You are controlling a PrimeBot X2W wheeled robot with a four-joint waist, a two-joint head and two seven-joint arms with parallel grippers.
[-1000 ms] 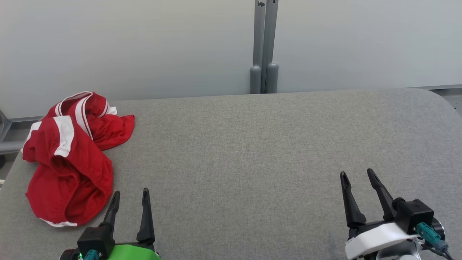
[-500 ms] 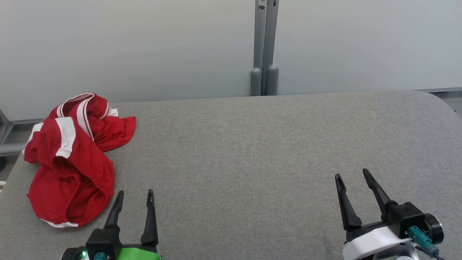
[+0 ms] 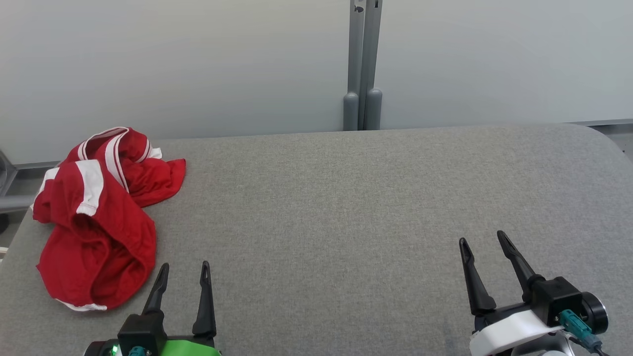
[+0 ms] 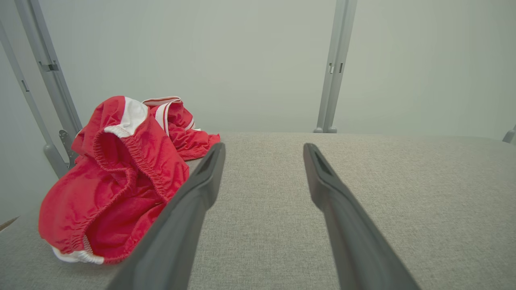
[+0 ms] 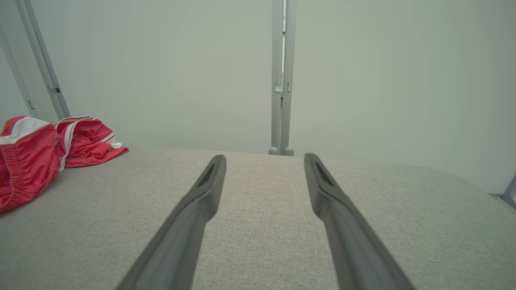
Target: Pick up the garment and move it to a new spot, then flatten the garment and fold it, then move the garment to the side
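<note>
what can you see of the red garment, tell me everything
The garment is thin red cloth with a slight sheen, seemingly shorts, with a gathered elastic waistband, white panels and white stripes. It lies unfolded in a crumpled heap, the waist opening gaping toward the robot, at the left end of the grey fabric-covered table. It rests on the table alone. The open left gripper stands close to its right, apparently not touching it.

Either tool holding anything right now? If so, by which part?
Nothing held: left tool and right tool both open, clear of the crumpled red shorts on the grey table.
</note>
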